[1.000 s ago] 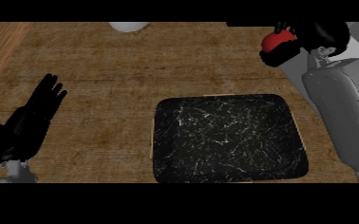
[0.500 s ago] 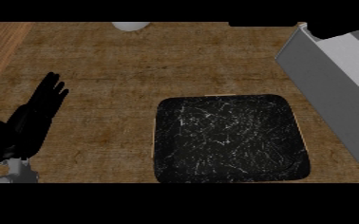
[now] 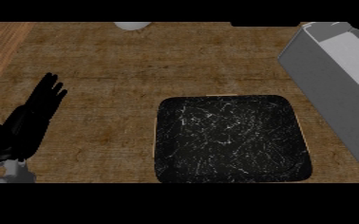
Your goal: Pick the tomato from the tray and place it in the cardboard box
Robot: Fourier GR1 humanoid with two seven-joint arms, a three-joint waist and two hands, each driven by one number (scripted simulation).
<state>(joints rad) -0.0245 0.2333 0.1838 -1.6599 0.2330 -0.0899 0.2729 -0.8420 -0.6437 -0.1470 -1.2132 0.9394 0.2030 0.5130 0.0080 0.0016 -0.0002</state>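
The black marbled tray lies on the wooden counter right of centre, and nothing rests on it. No tomato shows in the head view. My right forearm and its hand are beyond the picture. My left hand rests open at the left edge, fingers pointing up, apart from the tray. The cardboard box, grey and open, is at the right edge.
A white rounded object peeks in at the top edge, left of centre. A dark flat shape sits at the top edge right of centre. A lighter wooden strip borders the counter's upper left.
One second ago my right hand held the red tomato at the upper right. Hand and tomato have moved up out of the picture; the forearm is out of view too. The left hand has barely moved.
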